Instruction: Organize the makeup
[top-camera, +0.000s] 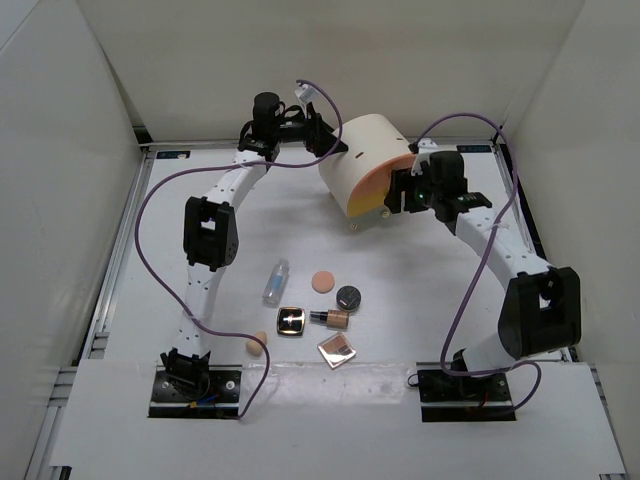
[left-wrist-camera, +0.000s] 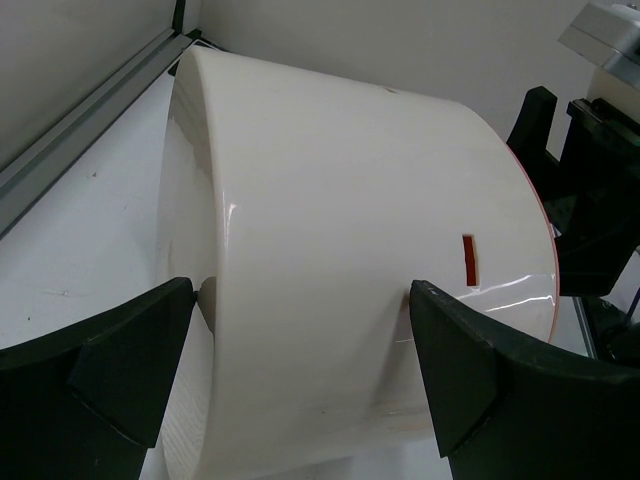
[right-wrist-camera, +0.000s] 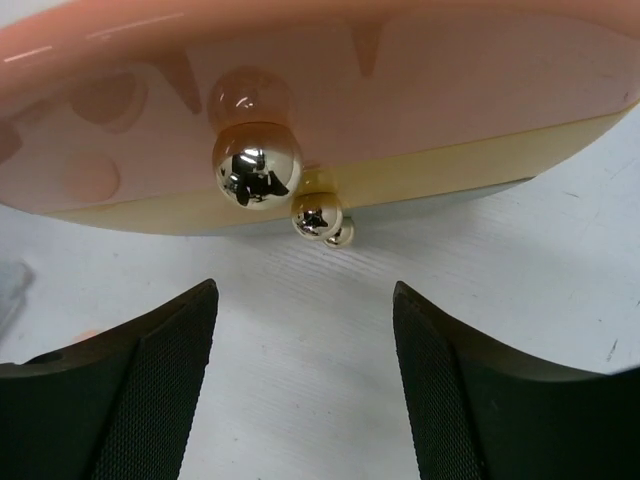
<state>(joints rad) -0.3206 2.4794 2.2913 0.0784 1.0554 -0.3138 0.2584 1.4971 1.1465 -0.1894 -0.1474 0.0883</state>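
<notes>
The makeup lies in the middle of the table: a clear little bottle (top-camera: 275, 282), a peach round puff (top-camera: 323, 281), a round black compact (top-camera: 347, 296), a square mirrored compact (top-camera: 291, 320), a foundation bottle (top-camera: 332, 318), a second square compact (top-camera: 336, 350) and a beige egg sponge (top-camera: 257, 344). My left gripper (top-camera: 325, 140) (left-wrist-camera: 300, 380) is open wide at the far side of the cream cylinder box (top-camera: 365, 160) (left-wrist-camera: 340, 250), one finger at each side of its wall. My right gripper (top-camera: 400, 190) (right-wrist-camera: 305, 380) is open and empty just in front of the box's orange front (right-wrist-camera: 450, 70).
Gold ball knobs (right-wrist-camera: 257, 165) stick out of the orange front, just ahead of my right fingers. The box stands at the back of the table, near the rear wall. White walls close in the table on the left, right and back.
</notes>
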